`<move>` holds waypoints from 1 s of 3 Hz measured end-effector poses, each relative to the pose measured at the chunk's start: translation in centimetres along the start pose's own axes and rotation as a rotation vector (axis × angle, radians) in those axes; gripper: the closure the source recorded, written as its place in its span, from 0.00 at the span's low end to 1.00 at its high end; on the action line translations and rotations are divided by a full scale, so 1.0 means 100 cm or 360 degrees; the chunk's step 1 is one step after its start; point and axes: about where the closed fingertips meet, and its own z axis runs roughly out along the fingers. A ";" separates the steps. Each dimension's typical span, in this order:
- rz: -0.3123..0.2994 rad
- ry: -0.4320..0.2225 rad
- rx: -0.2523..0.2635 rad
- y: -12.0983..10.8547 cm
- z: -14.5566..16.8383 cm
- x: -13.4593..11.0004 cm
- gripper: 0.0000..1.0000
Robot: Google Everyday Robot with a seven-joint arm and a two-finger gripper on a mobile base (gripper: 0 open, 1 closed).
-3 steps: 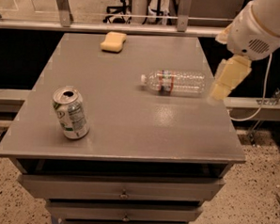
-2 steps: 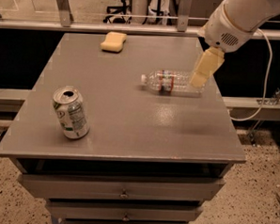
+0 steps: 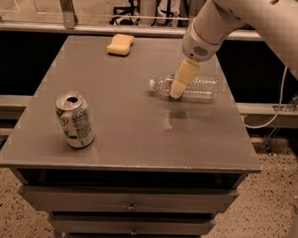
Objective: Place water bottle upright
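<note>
The water bottle [image 3: 198, 87] is a clear ribbed plastic bottle with a white cap. It lies on its side at the right of the grey table top [image 3: 129, 120], cap pointing left. My gripper [image 3: 179, 87] hangs from the white arm, which comes in from the upper right. Its cream-coloured tip is directly over the bottle near the neck and hides the label band. I cannot tell whether it touches the bottle.
A green-and-white soda can [image 3: 74, 119] stands upright at the front left. A yellow sponge [image 3: 120, 44] lies at the back of the table. Drawers [image 3: 129, 202] sit under the top. A cable [image 3: 274, 112] hangs at the right.
The arm has swung left and down. The gripper moved from beside the bottle's right end to over its neck. The bottle, can and sponge have not moved.
</note>
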 end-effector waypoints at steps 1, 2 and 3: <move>0.0004 0.0060 -0.0040 -0.003 0.024 0.001 0.00; 0.0022 0.0137 -0.0093 -0.003 0.041 0.006 0.14; 0.0054 0.0200 -0.0133 -0.003 0.050 0.010 0.38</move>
